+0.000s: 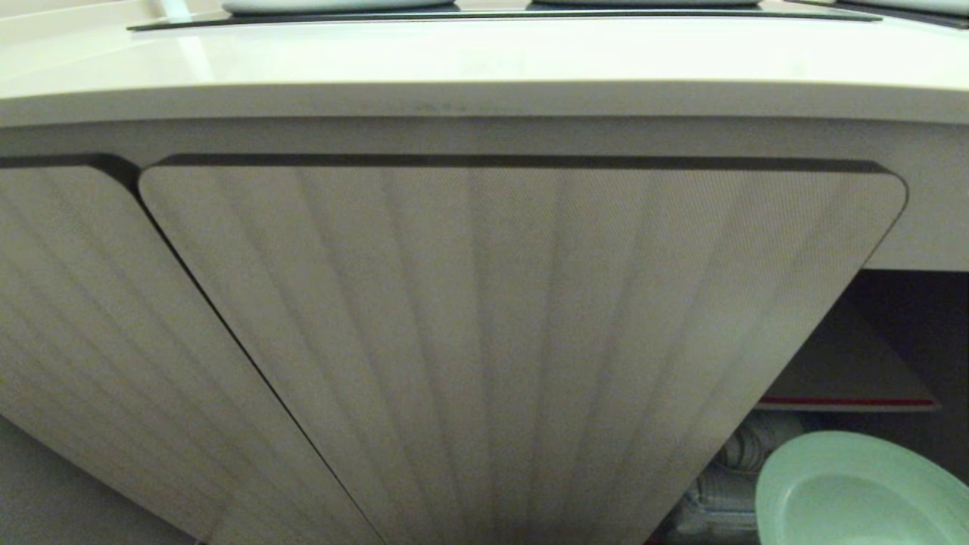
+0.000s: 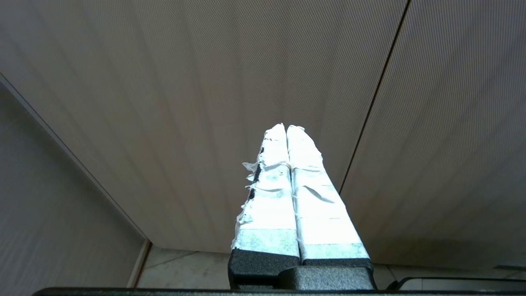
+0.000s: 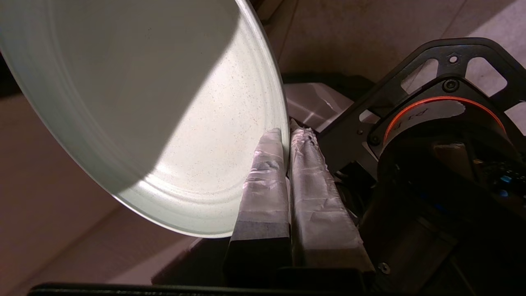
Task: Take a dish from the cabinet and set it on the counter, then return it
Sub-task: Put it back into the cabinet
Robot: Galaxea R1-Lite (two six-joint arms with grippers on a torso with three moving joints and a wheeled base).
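One mint-green plate is pinched at its rim by my right jaws, low beside the open cabinet. I should lift slowly, keeping it level, toward the desk above the cabinet.

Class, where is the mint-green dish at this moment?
The dish sits at the head view's lower right, before the open cabinet, its rim pinched by the right gripper.

Pale mint-green dish showing plain; cabinet doors showing beige with vertical ribs; shelf edge showing red; worktop showing cream, black panel inset; gripper fingers wearing white tape.
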